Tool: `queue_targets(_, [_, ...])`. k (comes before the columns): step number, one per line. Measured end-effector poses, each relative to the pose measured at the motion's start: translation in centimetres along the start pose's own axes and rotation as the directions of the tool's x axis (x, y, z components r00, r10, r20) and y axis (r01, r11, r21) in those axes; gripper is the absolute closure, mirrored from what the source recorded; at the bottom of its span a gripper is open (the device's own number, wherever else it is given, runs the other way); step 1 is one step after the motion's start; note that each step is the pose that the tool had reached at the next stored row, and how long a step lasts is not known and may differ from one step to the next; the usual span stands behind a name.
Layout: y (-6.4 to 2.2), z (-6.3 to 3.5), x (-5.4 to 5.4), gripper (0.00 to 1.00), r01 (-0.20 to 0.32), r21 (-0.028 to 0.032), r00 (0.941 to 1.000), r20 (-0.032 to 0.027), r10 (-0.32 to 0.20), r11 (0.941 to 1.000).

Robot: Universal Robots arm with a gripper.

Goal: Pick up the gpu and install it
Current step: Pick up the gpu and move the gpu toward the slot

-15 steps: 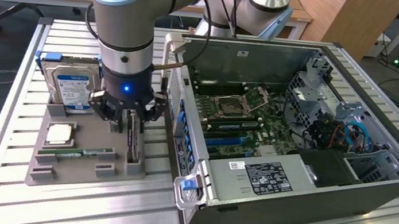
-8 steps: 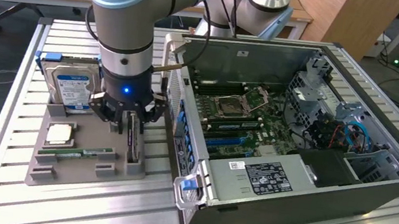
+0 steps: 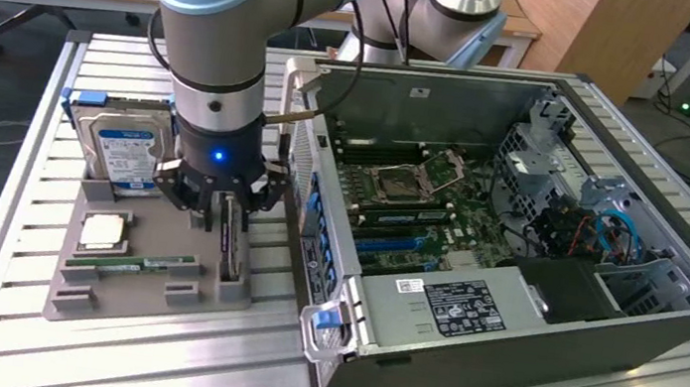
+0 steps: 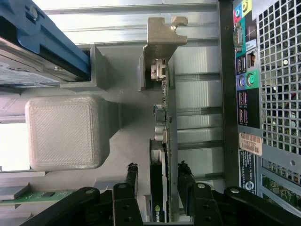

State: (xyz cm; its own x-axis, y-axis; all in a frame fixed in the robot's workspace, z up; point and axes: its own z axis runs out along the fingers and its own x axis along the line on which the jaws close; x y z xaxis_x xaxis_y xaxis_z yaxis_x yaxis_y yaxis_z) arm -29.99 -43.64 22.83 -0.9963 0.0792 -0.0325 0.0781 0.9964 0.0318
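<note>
Wrist view, entry one.

A: Where did the gpu stand?

B: On edge in a slot of the grey holder tray, bracket end away from the arm, just beside the open computer case.

A: And the gripper?

B: Lowered over the card, jaws wide, one of its fingers on each side, with a gap showing between them and the card. Nothing was gripped.

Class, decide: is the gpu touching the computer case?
Apart. In the wrist view, bare table slats show between the gpu and the computer case.
</note>
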Motion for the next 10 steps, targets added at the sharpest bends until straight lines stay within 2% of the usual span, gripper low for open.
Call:
queue_targets(2, [0.00,0.00,0.00,0.54,0.000,0.0000,1.0000,0.0000,0.000,1.0000])
queue_targets(3, [0.00,0.00,0.00,0.61,0.000,0.0000,1.0000,0.0000,0.000,1.0000])
queue_targets(10, [0.01,0.01,-0.11,0.61,0.000,0.0000,1.0000,0.0000,0.000,1.0000])
